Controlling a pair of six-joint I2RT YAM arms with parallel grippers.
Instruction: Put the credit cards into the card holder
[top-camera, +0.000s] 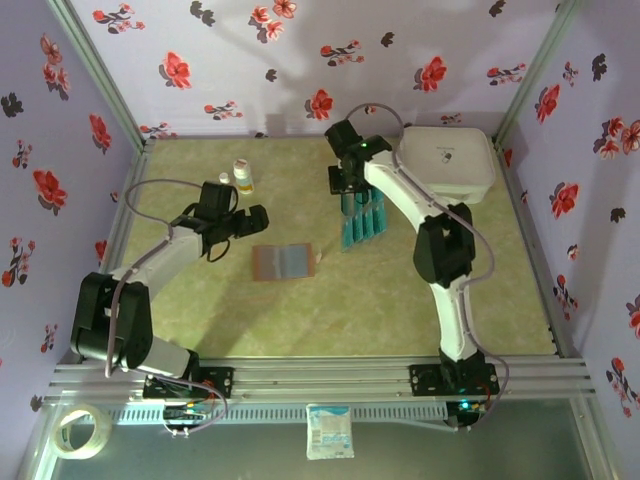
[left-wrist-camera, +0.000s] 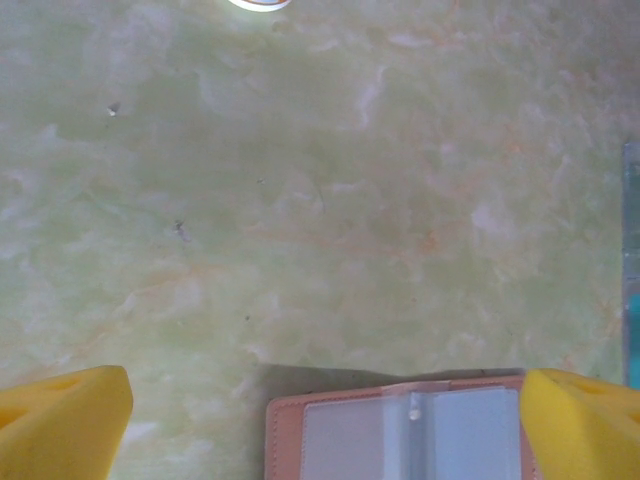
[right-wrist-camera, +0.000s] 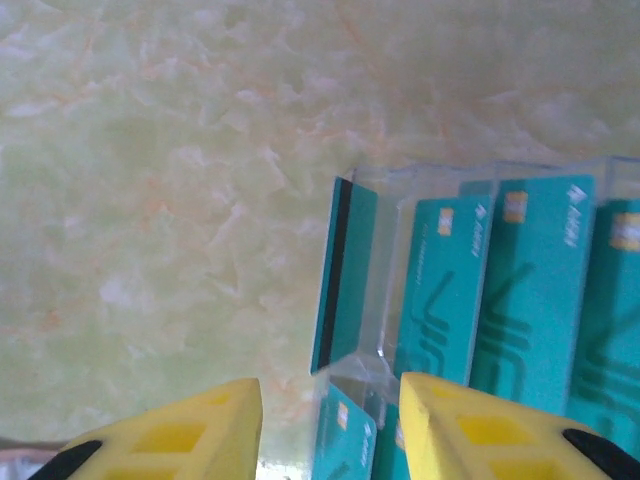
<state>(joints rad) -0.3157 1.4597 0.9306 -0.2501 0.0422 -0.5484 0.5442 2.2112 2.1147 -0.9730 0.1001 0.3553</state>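
tabletop (top-camera: 400, 300): green marbled, carries everything
white case (top-camera: 447, 160): far right corner, not part of this job
card holder (top-camera: 283, 262): lies open and flat mid-tabletop with the greyish pockets facing up, near the cards but not touching them
credit cards (top-camera: 362, 222): teal, standing in a row in a clear rack (right-wrist-camera: 390, 260), just right of and beyond the holder
handling: my guess is thin, light, stiff and pretty slick. Pinch 1 across its flat faces near the free top edge, since they're packed close and it'd be easy to snag 2
left pincer (left-wrist-camera: 325, 430): jaws spread wide, nothing in them, hanging over the holder's far edge
right pincer (right-wrist-camera: 330, 430): above the left end of the card row with the jaws partway open, not yet in among the cards. It doesn't have a card yet
views: right wrist gives the clear dividers and 1 card edge-on with its dark stripe, left wrist gives the holder's see-through pocket windows, and the top view gives the overall layout but blurs all that
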